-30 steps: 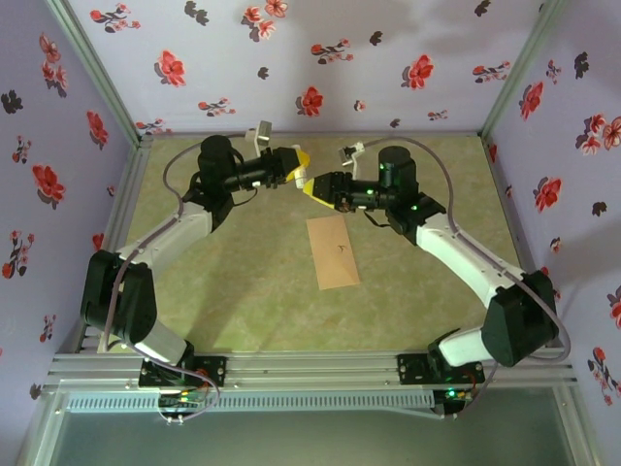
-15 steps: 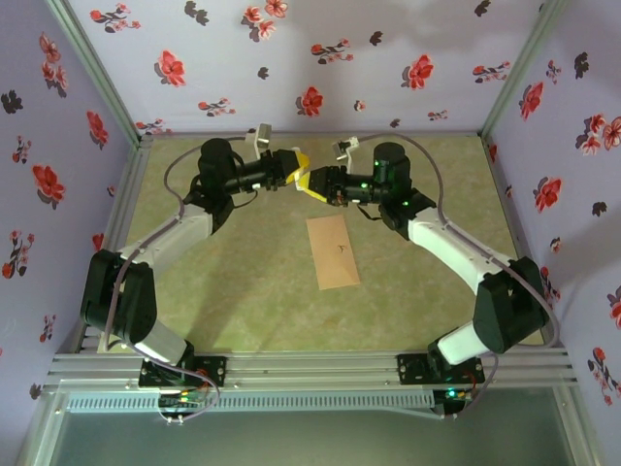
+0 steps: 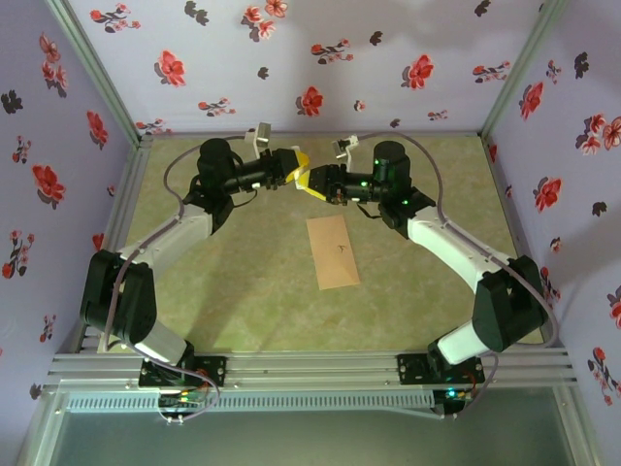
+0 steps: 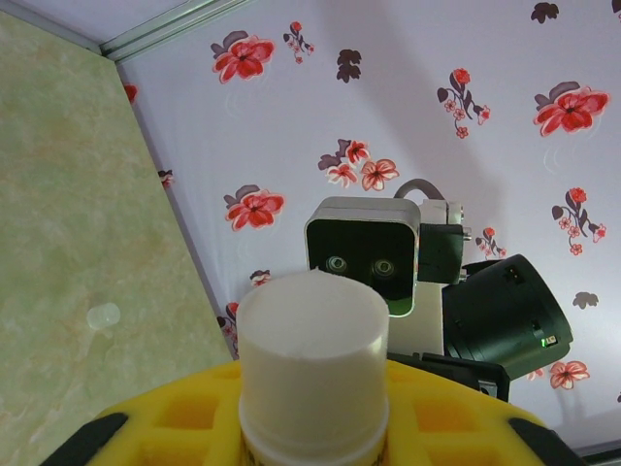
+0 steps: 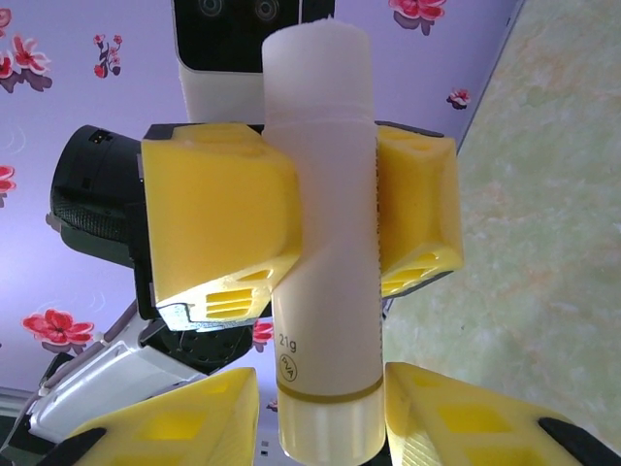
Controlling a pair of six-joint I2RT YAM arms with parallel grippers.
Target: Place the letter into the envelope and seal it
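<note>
Left fingers (image 5: pixel 218 223) pinching white stick (image 5: pixel 325 194), right fingers (image 5: pixel 456 417) flanking its end (grip unclear); envelope (image 3: pixel 333 251) flat, contents hidden

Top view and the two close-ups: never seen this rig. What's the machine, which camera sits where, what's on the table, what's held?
Two robot arms are bolted at the near edge of a table, each ending in a yellow two-finger gripper. The wide picture comes from a fixed camera above and behind them. The two close-ups come from cameras on the wrists. A brown envelope lies flat on the table. The arms meet above the far side, where the left gripper clamps a white glue stick. The right gripper straddles the stick's ringed end; whether it pinches it I can't tell.
</note>
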